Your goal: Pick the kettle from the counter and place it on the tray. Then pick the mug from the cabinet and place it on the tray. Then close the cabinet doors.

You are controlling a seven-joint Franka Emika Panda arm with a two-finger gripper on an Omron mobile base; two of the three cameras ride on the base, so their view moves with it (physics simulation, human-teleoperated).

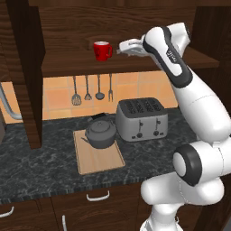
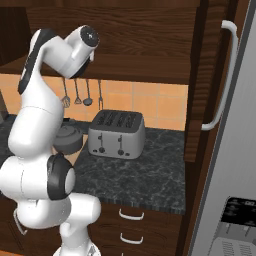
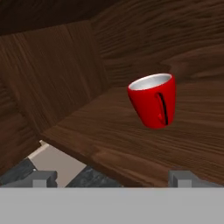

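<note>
From the left base view, the kettle [image 1: 101, 133] sits on the tray [image 1: 100, 160], toward its far end, and the tray lies flat on the counter [image 1: 40, 162]. A silver toaster [image 1: 141, 119] stands just beside the kettle on its right. Four utensils [image 1: 91, 89] hang on the tiled wall under the cabinet [image 1: 67, 27]. On the cabinet shelf stands the mug [image 1: 102, 50], upright, handle to the right. The gripper [image 1: 122, 48] is level with the shelf, just right of the mug and apart from it, holding nothing. Small dark writing runs along the arm's upper link — too small to read.

From the right base view, the arm hides only the kettle's left edge; the toaster [image 2: 116, 133] stands on the counter [image 2: 145, 172]. An open cabinet door [image 2: 199, 85] stands edge-on, and a grey fridge [image 2: 235, 145] fills the right side.

In the hand view, the mug [image 3: 154, 100] rests on the shelf [image 3: 131, 144], handle facing the camera, ahead of the fingertips [image 3: 43, 178] — they stand wide apart, spread fully, with nothing between them.
</note>
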